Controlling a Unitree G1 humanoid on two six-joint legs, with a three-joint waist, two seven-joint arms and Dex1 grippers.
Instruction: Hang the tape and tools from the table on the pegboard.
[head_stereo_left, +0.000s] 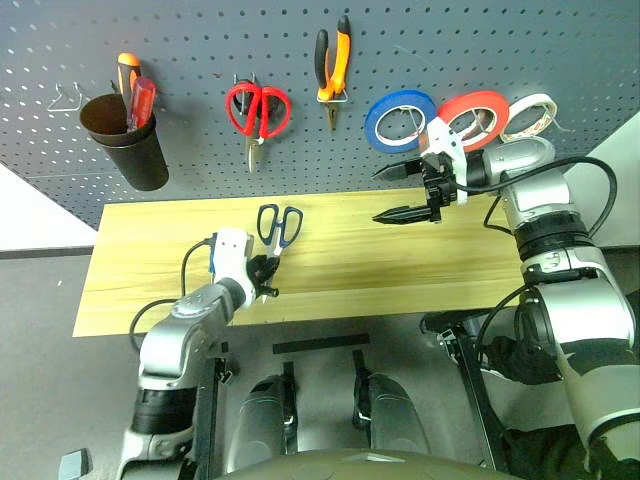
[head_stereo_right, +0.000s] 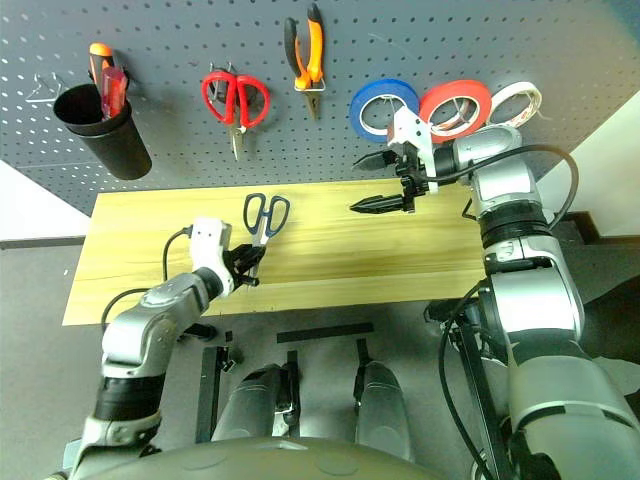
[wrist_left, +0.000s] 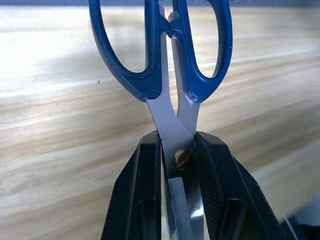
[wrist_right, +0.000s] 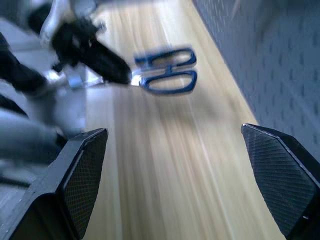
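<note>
Left wrist view — L end effector (wrist_left: 177, 165) pinching blue scissors (wrist_left: 165, 55) blades

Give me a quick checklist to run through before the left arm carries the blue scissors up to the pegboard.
1. Left pincer shut on the dark-blue-handled scissors: ok, fingers clamp the blades at the pivot screw.
2. Handle loops free for a hook: ok, both loops stand clear of the fingers.
3. Right pincer out of the way: ok, open above the light wood-grain table, off to the right.
4. Free hook on the dark grey perforated pegboard: ok, left of the black cup.
5. Blue ring-shaped tape roll and orange-and-black-handled pliers already hung: ok.
</note>
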